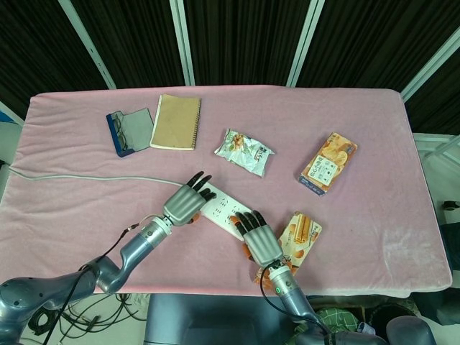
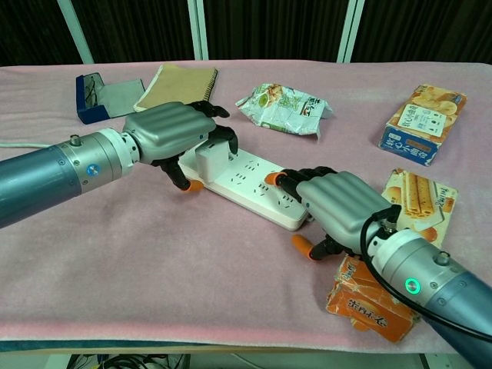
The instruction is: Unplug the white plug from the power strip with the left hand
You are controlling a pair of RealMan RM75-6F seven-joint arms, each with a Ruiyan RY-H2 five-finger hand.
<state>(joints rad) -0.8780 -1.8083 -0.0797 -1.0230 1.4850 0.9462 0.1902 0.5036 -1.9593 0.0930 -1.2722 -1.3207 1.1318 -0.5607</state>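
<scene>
The white power strip (image 2: pixel 254 187) lies slantwise on the pink cloth near the table's middle, also seen from the head view as the power strip (image 1: pixel 225 209). The white plug (image 2: pixel 210 161) stands in its far left end. My left hand (image 2: pixel 171 134) covers that end, fingers curled over the plug's far side and thumb at its near side, gripping it. In the head view the left hand (image 1: pixel 187 200) hides the plug. My right hand (image 2: pixel 339 204) holds down the strip's near right end, fingers on top, thumb against the front; the head view shows the right hand (image 1: pixel 259 240) there.
A grey cable (image 1: pixel 86 177) runs left from the strip off the table. Behind lie a tan notebook (image 1: pixel 176 121), a blue-edged case (image 1: pixel 129 131) and a snack bag (image 1: pixel 244 151). An orange box (image 1: pixel 328 162) sits right; a biscuit packet (image 1: pixel 301 236) lies beside my right hand.
</scene>
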